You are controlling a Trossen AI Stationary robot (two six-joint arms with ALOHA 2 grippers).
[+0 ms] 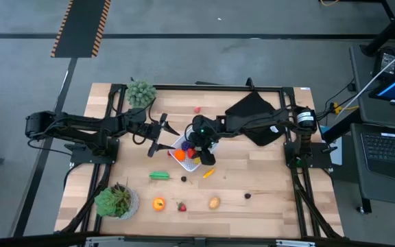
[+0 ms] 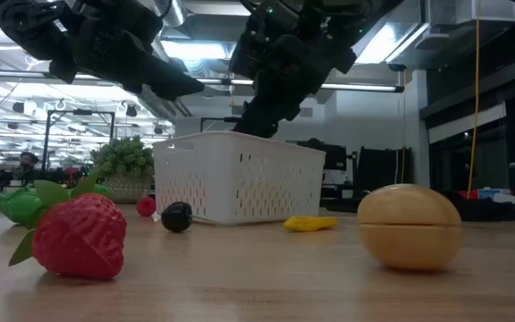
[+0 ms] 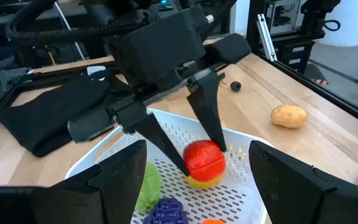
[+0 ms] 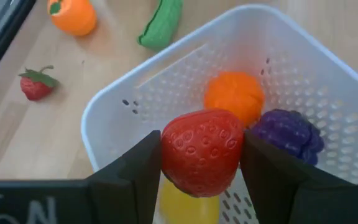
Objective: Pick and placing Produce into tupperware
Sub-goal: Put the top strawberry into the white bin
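From above, you are holding the right gripper [image 1: 199, 143] over the small white perforated plastic container [image 1: 192, 163] at the centre of the frame, its arm reaching in from the right. The left gripper [image 1: 158, 137] is waiting just left of the container with its fingers spread apart and nothing between them. Loose produce is lying below: a green toy bean pod [image 1: 160, 175], an orange toy fruit [image 1: 158, 203] and a tan toy potato [image 1: 214, 202].

At table height, the container's white wall [image 2: 240, 183] is sitting mid-frame with the right arm dipping behind its rim; a red toy strawberry [image 2: 79, 234] is filling the lower left foreground.

Through the left wrist, you are seeing the right gripper's fingers [image 3: 210, 118] clamped on a red toy strawberry [image 3: 204, 158], directly above the container floor, with a yellow piece [image 3: 204, 182] just beneath it.

Through the right wrist, the clamped strawberry [image 4: 201, 149] is sitting between the dark pads, an orange toy fruit [image 4: 234, 94] and a purple toy grape cluster [image 4: 288, 134] already lying inside. The strawberry appears well inside every wall, so releasing it straight down looks clear.
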